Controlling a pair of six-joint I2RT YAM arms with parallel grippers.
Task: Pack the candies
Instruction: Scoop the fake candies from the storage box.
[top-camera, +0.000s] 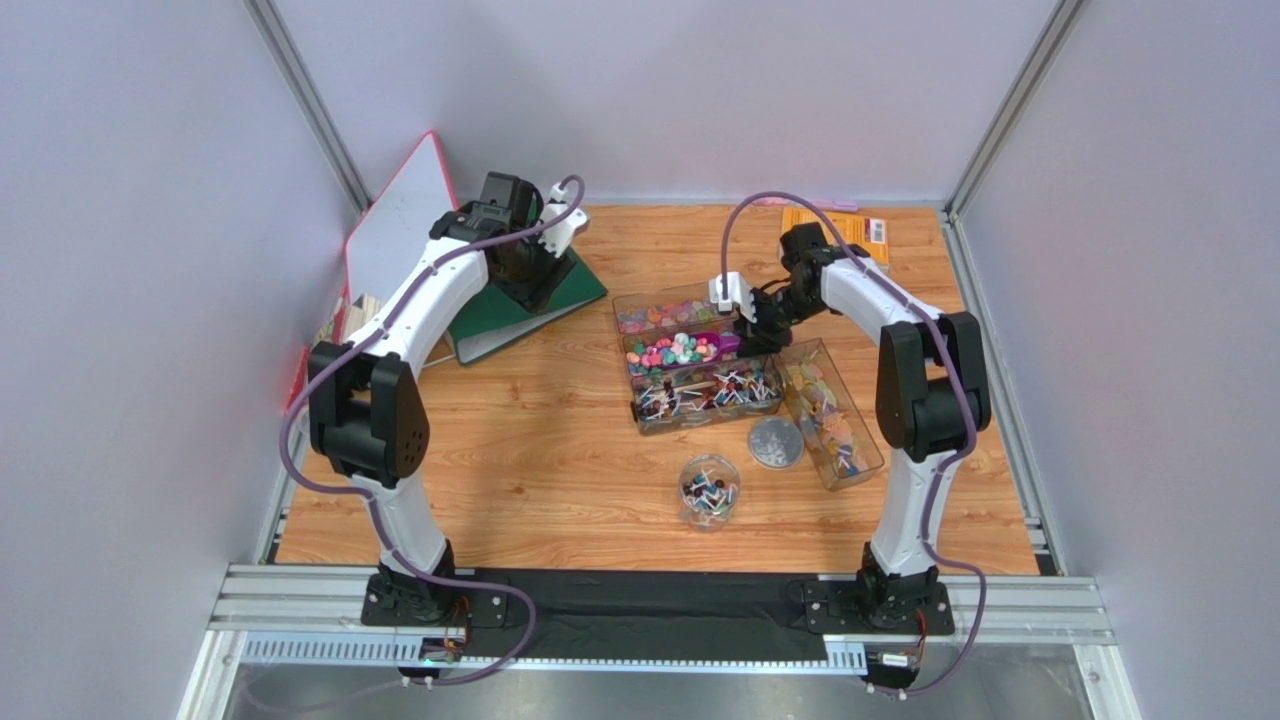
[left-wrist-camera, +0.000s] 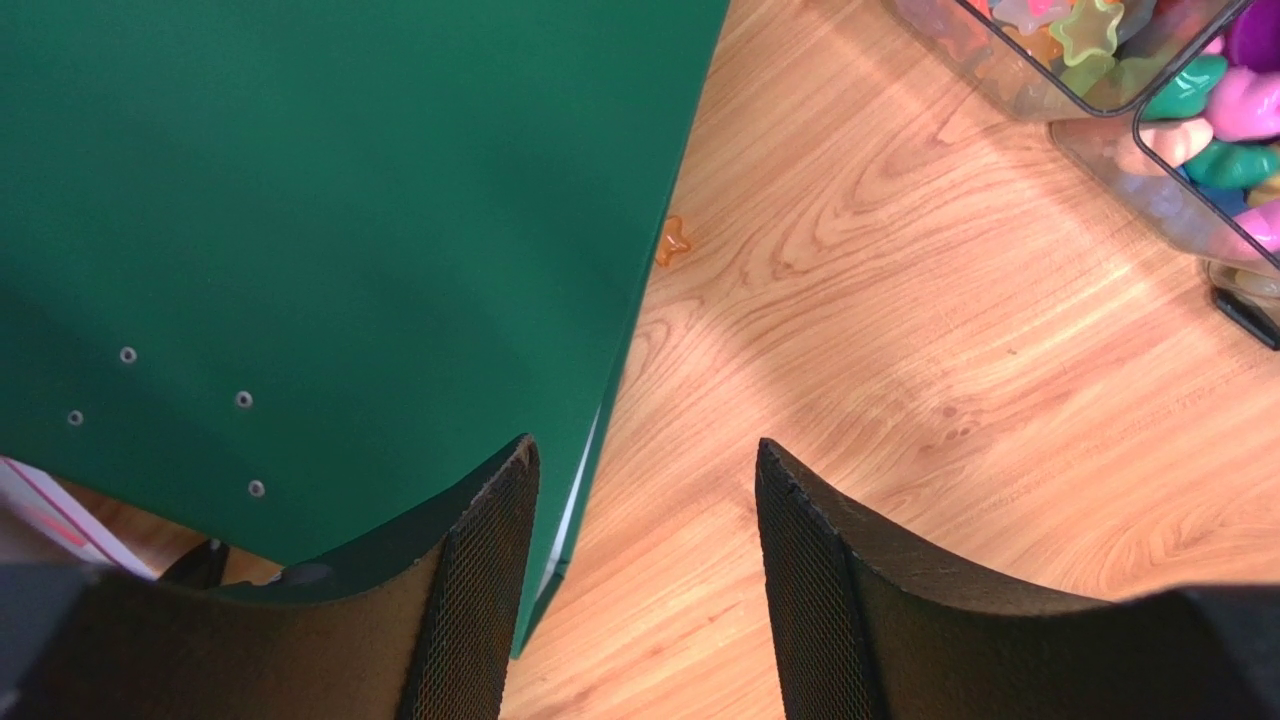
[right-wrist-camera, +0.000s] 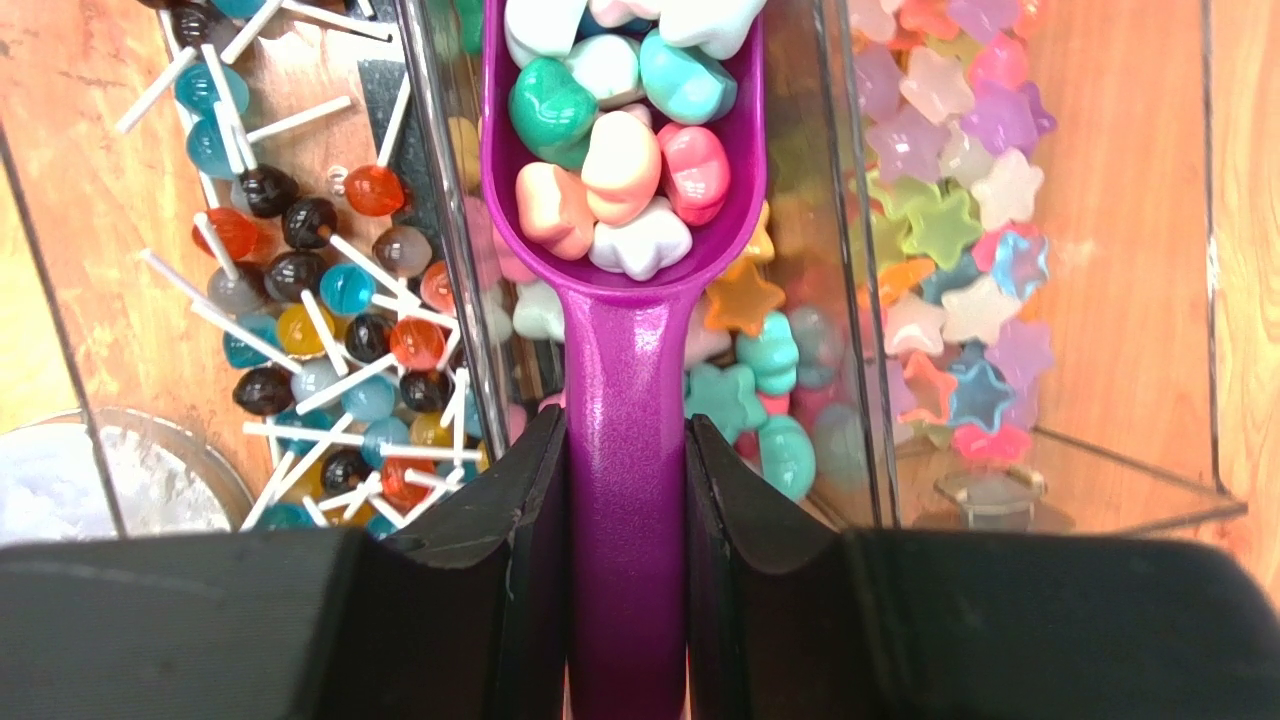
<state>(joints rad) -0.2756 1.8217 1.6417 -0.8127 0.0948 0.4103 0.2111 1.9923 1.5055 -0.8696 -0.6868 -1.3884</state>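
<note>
Candies (top-camera: 672, 339) fill a clear tray with three compartments (top-camera: 639, 393) at the table's middle: stars at the back, chunky sweets in the middle, lollipops (right-wrist-camera: 316, 323) in front. My right gripper (right-wrist-camera: 627, 450) is shut on the handle of a purple scoop (right-wrist-camera: 624, 345), held over the middle compartment. The scoop's bowl is full of pink, green, white and blue candies (right-wrist-camera: 616, 143). Star candies (right-wrist-camera: 954, 255) lie behind it. In the top view the right gripper (top-camera: 759, 323) is at the tray's right end. My left gripper (left-wrist-camera: 646, 495) is open and empty, over the edge of a green folder (left-wrist-camera: 331, 225).
A small round clear jar (top-camera: 708, 491) holding a few candies stands in front of the tray, with its lid (top-camera: 775, 441) beside it. A second clear tray (top-camera: 831, 413) lies at the right. One stray orange star (left-wrist-camera: 672, 237) lies by the folder. A pink-edged board (top-camera: 398, 225) leans at the back left.
</note>
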